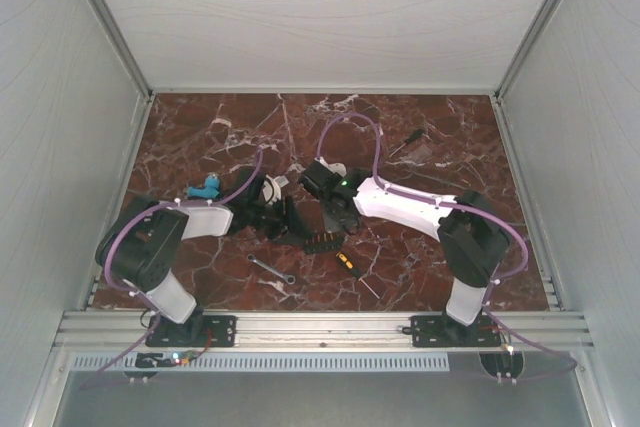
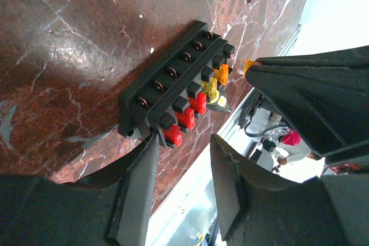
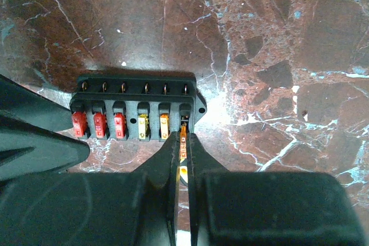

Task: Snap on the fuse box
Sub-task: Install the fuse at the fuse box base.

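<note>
The black fuse box point(image 1: 320, 242) lies flat on the marble between the two grippers. It holds three red, one yellow and one orange fuse point(image 3: 118, 125); it also shows in the left wrist view point(image 2: 173, 84). My right gripper point(image 3: 183, 142) is shut on an orange fuse point(image 3: 183, 136), held edge-on at the mouth of the box's rightmost slot. It also shows in the left wrist view point(image 2: 249, 64). My left gripper point(image 2: 181, 165) is partly shut, and one finger point(image 2: 138, 182) touches the red-fuse end of the box. I cannot pick out the dark cover.
A yellow-and-black screwdriver point(image 1: 347, 264) lies just in front of the box and a silver wrench point(image 1: 270, 269) lies front left. A blue object point(image 1: 205, 187) sits at the left and a thin dark tool point(image 1: 408, 139) lies at the back right. White walls enclose the table.
</note>
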Controlling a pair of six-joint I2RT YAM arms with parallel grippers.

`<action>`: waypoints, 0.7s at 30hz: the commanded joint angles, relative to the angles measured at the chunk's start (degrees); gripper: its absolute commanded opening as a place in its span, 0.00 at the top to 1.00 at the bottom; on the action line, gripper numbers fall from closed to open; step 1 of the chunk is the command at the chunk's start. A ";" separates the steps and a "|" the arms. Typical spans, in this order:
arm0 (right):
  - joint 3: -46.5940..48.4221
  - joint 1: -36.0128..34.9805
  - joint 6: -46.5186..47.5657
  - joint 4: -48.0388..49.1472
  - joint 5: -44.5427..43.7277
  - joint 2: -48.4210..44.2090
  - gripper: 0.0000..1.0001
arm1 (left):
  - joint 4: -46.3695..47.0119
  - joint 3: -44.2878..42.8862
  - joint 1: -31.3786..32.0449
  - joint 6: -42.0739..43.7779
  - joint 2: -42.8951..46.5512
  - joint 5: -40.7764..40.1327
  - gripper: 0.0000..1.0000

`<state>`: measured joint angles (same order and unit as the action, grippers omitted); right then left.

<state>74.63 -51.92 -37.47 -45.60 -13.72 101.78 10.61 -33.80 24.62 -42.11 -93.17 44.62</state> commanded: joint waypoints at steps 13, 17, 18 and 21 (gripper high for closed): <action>-0.19 -0.42 -1.59 1.65 -1.97 2.22 1.00 | 1.03 -0.48 -0.28 -0.26 -0.75 0.73 0.59; -0.17 -0.46 -2.03 1.66 -1.76 2.54 1.00 | 1.08 -0.48 -0.28 -0.26 -0.80 0.79 0.59; -0.19 -0.37 -2.15 1.70 -1.82 2.67 1.00 | 1.08 -0.48 -0.28 -0.26 -0.80 0.82 0.59; -0.27 -0.45 -2.85 1.66 -1.81 2.88 1.00 | 1.09 -0.48 -0.28 -0.34 -0.85 0.81 0.59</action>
<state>74.43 -51.92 -38.52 -44.73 -14.13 103.92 10.61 -33.80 24.62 -42.13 -93.19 44.62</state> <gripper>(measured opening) 0.012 0.414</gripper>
